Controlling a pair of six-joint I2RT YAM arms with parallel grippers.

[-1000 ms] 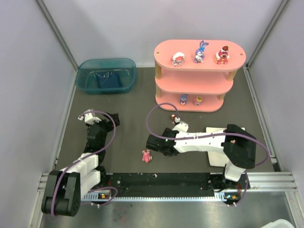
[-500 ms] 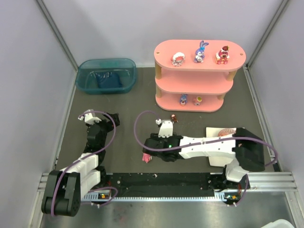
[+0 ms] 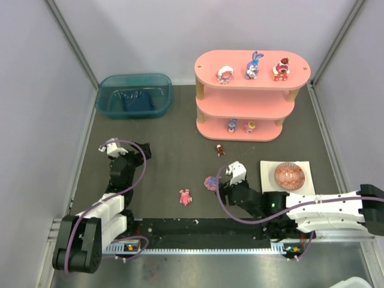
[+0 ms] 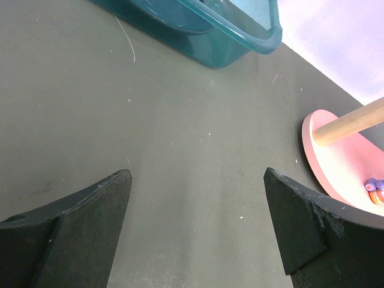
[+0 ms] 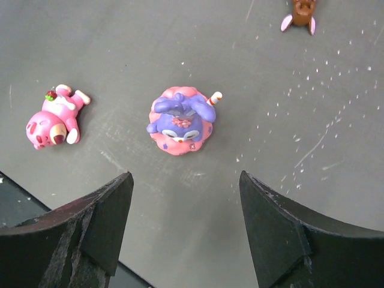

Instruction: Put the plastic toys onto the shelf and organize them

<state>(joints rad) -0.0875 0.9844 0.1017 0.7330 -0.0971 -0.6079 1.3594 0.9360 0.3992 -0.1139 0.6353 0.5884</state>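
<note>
The pink three-tier shelf (image 3: 252,96) stands at the back right. A pink figurine (image 3: 225,74), a purple-blue bunny (image 3: 253,65) and a red figurine (image 3: 280,69) stand on its top board, and two small toys (image 3: 231,125) stand on the bottom board. Three toys lie on the table: a purple figure on a pink base (image 5: 182,121), a pink one on its side (image 5: 53,117), and a small brown one (image 5: 298,13). My right gripper (image 5: 186,222) is open and empty just short of the purple toy (image 3: 210,182). My left gripper (image 4: 198,222) is open and empty over bare table.
A teal translucent bin (image 3: 134,95) stands at the back left and shows in the left wrist view (image 4: 228,36). A patterned red-orange bowl (image 3: 290,176) sits on a white square board (image 3: 269,167) at the right. Grey walls close in both sides.
My right arm has drawn back toward the near right, away from the pink toy. The purple toy and the bowl, hidden under the arm before, now show. The left arm has not moved.
</note>
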